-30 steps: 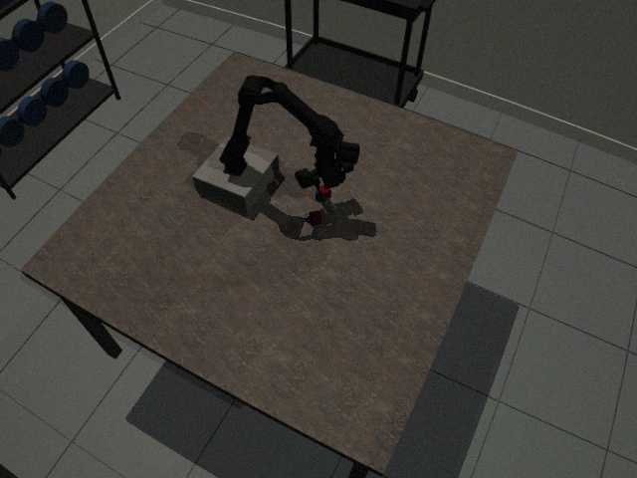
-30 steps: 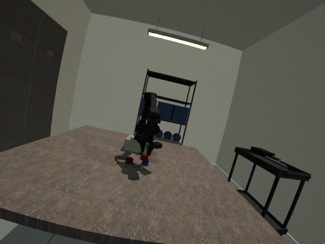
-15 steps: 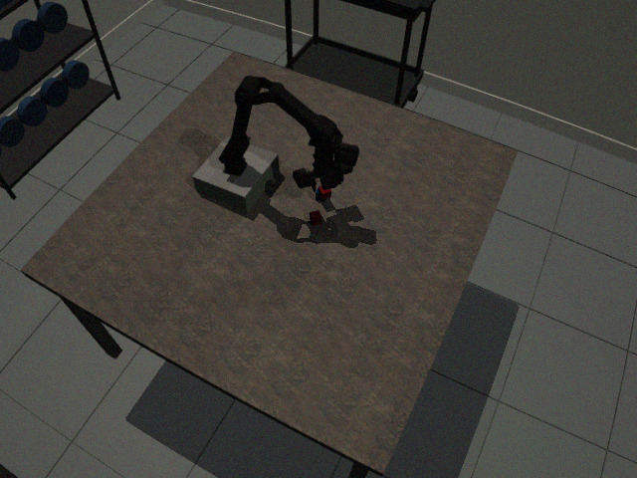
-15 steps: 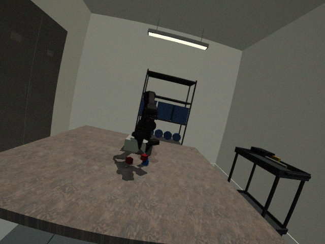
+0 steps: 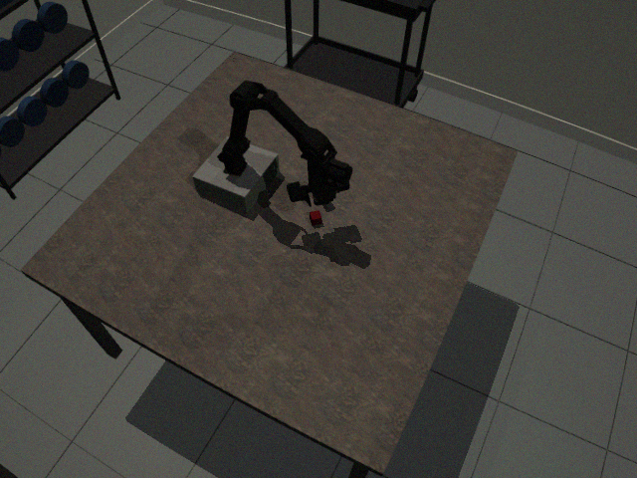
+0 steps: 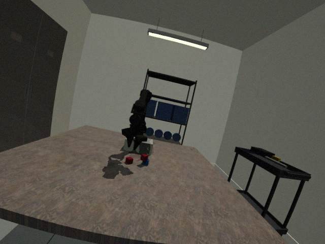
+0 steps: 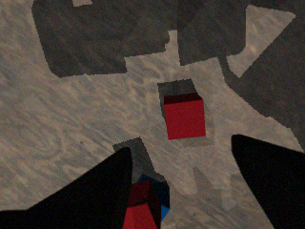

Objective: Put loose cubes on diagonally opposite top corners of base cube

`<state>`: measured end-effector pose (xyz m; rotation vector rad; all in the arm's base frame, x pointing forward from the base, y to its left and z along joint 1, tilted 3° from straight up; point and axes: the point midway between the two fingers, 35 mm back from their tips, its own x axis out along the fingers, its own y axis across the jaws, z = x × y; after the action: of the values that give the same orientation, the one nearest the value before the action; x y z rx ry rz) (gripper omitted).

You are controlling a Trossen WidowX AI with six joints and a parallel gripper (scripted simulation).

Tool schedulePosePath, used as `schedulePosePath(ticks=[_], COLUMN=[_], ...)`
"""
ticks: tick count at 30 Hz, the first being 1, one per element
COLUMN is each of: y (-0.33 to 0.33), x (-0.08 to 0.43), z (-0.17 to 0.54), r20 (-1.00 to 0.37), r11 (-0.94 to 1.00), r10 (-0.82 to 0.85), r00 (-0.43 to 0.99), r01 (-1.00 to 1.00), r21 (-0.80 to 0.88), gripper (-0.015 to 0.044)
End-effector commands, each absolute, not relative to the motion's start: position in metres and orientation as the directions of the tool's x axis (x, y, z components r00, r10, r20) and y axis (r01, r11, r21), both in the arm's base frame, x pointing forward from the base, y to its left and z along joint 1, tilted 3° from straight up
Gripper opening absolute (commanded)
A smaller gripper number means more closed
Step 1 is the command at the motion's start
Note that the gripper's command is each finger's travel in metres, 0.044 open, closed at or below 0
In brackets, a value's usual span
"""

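My gripper (image 5: 317,202) (image 6: 132,148) (image 7: 180,149) is open and empty, above the table and pointing down. One red cube (image 5: 315,217) (image 6: 129,160) (image 7: 186,119) lies flat on the table, ahead of the space between the fingertips in the wrist view. The other red cube (image 6: 143,157) (image 7: 140,217) sits on top of the blue base cube (image 6: 145,163) (image 7: 164,213), offset to one side and looking about level. In the wrist view the left finger partly covers this pair. In the top view the arm hides the pair.
The arm's pale base block (image 5: 226,177) (image 6: 147,147) stands on the brown table (image 5: 231,309) (image 6: 157,199) behind the cubes. The arm's shadow falls on the table around the cubes. A dark cart (image 5: 354,77) (image 6: 278,172) and a shelf rack (image 6: 170,77) stand off the table.
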<state>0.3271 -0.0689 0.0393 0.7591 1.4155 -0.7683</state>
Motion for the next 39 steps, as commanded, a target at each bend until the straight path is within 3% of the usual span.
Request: schedulePosePath(ticks=[1,35,39], y=[-0.068,-0.068,-0.068], x=[0.318,0.316,0.316], z=[0.008,-0.041,-0.041], r20=[-1.0,-1.0,-1.0], r11=[0.558,0.558,0.558], r10=[-0.008,-0.008,-0.008], r00=[-0.025,-0.025,-0.025], r01=[0.83,0.83,0.83], r21=[-0.025,-0.025,-0.025], gripper=[0.0265,0.0265,0.016])
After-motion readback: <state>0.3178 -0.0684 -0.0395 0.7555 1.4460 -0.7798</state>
